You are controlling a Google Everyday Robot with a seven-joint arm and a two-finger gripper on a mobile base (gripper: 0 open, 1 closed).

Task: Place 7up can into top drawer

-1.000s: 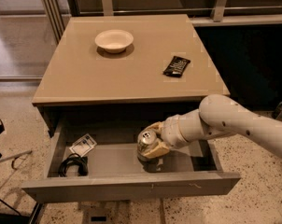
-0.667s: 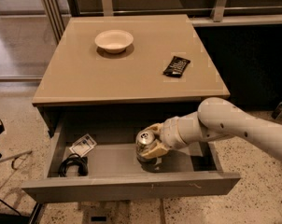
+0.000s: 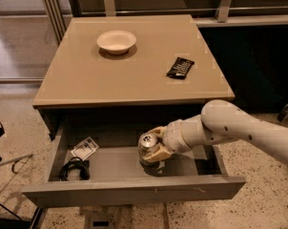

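My fingers (image 3: 159, 151) are opening around the 7up can (image 3: 147, 143), at its side wall just under the silver top. Can upright, inside the open top drawer (image 3: 134, 191), right of middle, low over the grey floor; I can't tell if its base touches. Handling, my guess: thin smooth wall, light, apt to dent or slip under a hard squeeze, so a mid-body hold suits. Drawer's left end: white card (image 3: 85, 148), black cable (image 3: 75, 169), close together. Tabletop (image 3: 87, 85) above: bowl (image 3: 116, 41), black packet (image 3: 180, 67).

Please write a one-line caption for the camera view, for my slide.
The claw opens around the 7up can inside the open top drawer.
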